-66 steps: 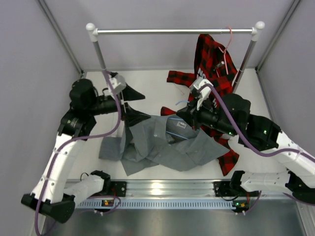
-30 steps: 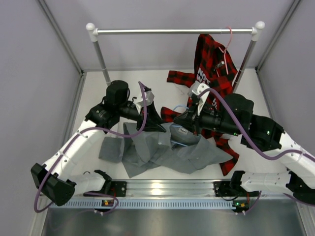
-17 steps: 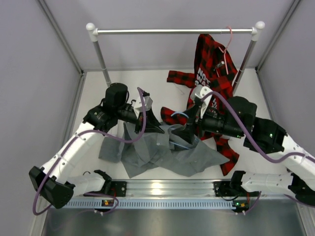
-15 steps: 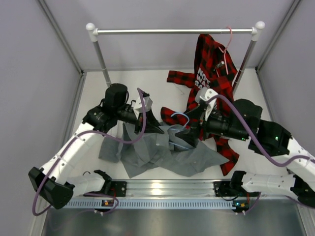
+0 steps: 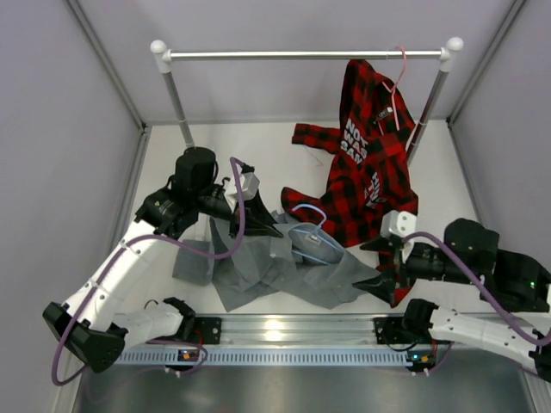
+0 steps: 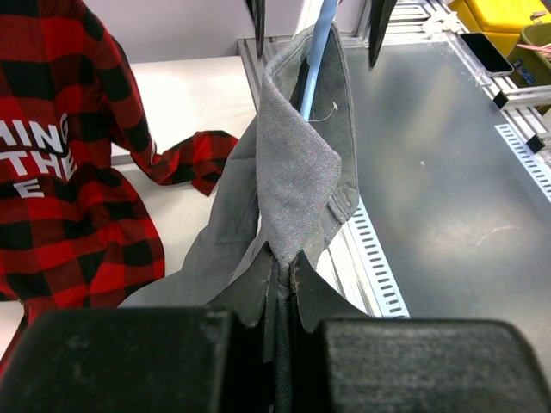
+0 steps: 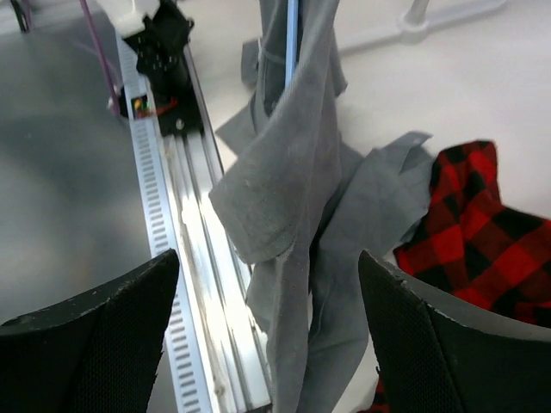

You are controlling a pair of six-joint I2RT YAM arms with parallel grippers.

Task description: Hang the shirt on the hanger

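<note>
Shirt [image 5: 284,271], grey, collared, long-sleeved: one. It hangs crumpled from the left gripper above the white table [image 5: 258,146], near the middle, close to the near edge. One fold at its far left side is held in the gripper.

Hanger [image 6: 317,53], light-blue wire: one. It sits partly inside the raised fabric. In the left wrist view its wire runs up within the folded collar. In the overhead view its hook pokes out on the far side of the shirt.

Left gripper [image 5: 258,222]: clamped tight on the raised grey fold, with fabric pinched between both fingers [image 6: 258,288].

Right gripper [image 5: 377,265]: released, jaws spread wide with the grey shirt's right edge between them. It is held well above the table at the shirt's right edge, and contact cannot be told. Its wrist view looks past both fingers [image 7: 95,335] onto the hanging grey cloth.

Plaid shirt [image 5: 374,129], red and black: one. It hangs from a pink hanger [image 5: 400,62], also one, at the right end of the garment rail [image 5: 306,54]. Its lower part trails onto the table, and its hem touches the grey shirt's right side, close to the right gripper.

Rail uprights: two, at far left and far right.

Slotted aluminium bar [image 5: 275,331]: one, running along the near edge and carrying both arm bases.

Purple cables: one looping over each arm.
</note>
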